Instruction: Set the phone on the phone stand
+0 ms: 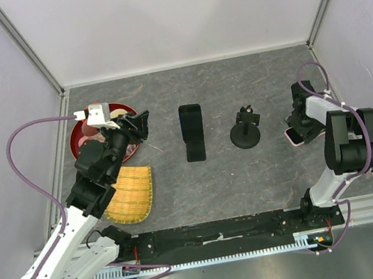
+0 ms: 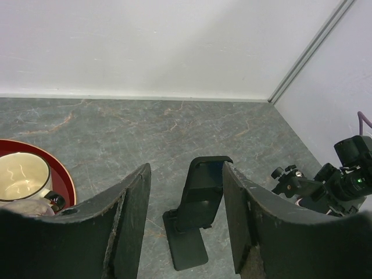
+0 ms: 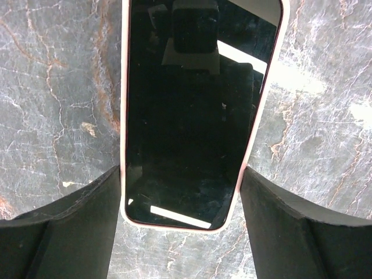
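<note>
The phone [image 3: 197, 110], dark-screened in a pale pink case, lies flat on the grey table; in the top view only its pink corner [image 1: 292, 137] shows under the arm. My right gripper [image 3: 181, 174] straddles its near end, a finger pressed against each long edge [image 1: 298, 127]. The black phone stand [image 1: 193, 132] rests mid-table, its back plate leaning over a flat foot. My left gripper [image 2: 186, 174] hovers left of the stand [image 2: 200, 197], open, with nothing between its fingers [image 1: 142, 124].
A small black clamp mount on a round base [image 1: 246, 131] sits between stand and phone. At the left, a red tray [image 1: 79, 145] holds a cream cup [image 2: 22, 174]. A yellow woven mat [image 1: 131, 192] lies in front of it. Walls enclose the table.
</note>
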`<action>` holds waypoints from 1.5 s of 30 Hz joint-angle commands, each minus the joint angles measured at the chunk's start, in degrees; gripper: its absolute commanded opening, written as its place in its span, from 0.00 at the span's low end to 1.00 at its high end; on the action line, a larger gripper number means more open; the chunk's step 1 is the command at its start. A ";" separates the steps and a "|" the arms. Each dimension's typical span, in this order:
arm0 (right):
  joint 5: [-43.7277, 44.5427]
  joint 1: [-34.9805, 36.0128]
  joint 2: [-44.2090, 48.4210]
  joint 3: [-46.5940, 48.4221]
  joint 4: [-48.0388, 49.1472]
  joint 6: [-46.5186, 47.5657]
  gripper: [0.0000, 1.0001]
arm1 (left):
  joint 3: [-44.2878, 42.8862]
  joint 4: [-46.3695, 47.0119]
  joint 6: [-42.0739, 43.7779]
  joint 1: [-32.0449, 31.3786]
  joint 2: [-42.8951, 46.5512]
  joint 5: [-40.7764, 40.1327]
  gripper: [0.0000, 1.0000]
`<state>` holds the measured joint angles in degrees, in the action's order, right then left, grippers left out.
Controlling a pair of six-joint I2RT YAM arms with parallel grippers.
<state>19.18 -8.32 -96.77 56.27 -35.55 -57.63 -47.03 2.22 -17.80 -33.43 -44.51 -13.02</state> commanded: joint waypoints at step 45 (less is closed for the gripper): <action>-1.69 1.29 -2.12 -0.45 4.96 10.77 0.30 | -2.02 0.95 -2.33 1.00 0.48 0.89 0.58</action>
<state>16.38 -6.76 -100.05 60.73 -35.81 -49.41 -47.05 2.22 -18.55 -32.69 -44.36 -12.86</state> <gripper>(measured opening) 0.551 0.585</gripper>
